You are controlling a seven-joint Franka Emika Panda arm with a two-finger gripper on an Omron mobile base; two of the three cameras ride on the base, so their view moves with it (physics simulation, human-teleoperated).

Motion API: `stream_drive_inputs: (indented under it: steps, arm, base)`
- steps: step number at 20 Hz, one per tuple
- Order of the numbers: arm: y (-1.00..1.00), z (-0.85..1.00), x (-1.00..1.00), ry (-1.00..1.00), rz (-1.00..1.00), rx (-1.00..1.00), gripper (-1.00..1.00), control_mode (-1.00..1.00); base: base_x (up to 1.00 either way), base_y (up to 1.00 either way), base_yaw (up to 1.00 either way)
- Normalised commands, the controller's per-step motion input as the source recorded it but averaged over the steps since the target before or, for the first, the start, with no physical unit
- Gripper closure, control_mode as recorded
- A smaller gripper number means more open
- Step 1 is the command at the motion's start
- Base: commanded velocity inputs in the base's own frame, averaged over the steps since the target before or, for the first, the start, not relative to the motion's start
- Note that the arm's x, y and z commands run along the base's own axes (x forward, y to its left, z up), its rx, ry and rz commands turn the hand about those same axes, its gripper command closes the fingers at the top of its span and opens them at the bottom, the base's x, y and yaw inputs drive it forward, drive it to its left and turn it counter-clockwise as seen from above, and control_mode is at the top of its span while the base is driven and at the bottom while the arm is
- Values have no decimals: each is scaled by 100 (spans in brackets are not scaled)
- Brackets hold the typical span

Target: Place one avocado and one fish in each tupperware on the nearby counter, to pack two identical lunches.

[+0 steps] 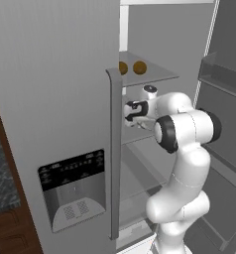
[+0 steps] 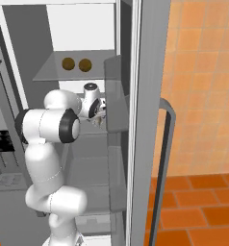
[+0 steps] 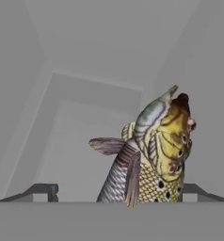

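A scaly yellow-and-grey fish [image 3: 154, 155] lies between my gripper's [image 3: 118, 190] two finger tips, closer to the right one. The jaws stand wide apart and open around it, and I cannot tell whether they touch it. In the base views the hand [image 1: 135, 113] [image 2: 94, 108] is reached into the open fridge at its middle shelf. Two round brown avocados [image 1: 139, 67] [image 2: 68, 63] rest side by side on the glass shelf above the hand. A strip of the dark marbled counter [image 1: 0, 173] shows at the far left. The tupperware is out of view.
The shut left fridge door carries a dispenser panel [image 1: 73, 191] and a long vertical handle [image 1: 114, 149] close to my arm. The open right door [image 2: 145, 120] with its handle [image 2: 167, 158] and door bins [image 1: 224, 74] flanks the arm. Orange tiles [image 2: 203, 72] lie beyond.
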Motion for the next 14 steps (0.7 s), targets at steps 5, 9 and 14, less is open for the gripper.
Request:
stream_drive_inputs:
  steps: [5,9,14]
  arm:
    - [0,-56,-25,1,0,1,-100,-100]
    - [0,-41,-23,7,0,2,100,-100]
    - [0,-5,-21,3,0,0,100,-100]
  base:
    - [0,0,0]
    - [0,0,0]
    - [0,0,0]
